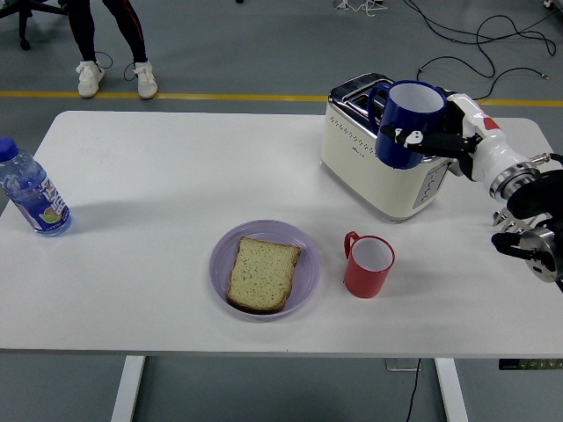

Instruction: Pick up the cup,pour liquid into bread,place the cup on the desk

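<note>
A water bottle (32, 193) stands far left. The bread (262, 273) lies on its purple plate (306, 249), a red mug (369, 265) beside it. Over the toaster (374, 163), the right hand (444, 141) has its fingers clamped round the upright blue cup (407, 122). Pouring looks finished; next, lower the cup onto bare table (176, 176).

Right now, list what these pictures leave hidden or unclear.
- Blue cup contents: head view, the inside shows only white wall; liquid cannot be made out.
- Toaster slots: mostly covered by the cup and right hand.
- Right arm: cut off by the right edge.
- Bottle label: too small to read.
- Person: only legs and shoes show, cut by the top edge.
</note>
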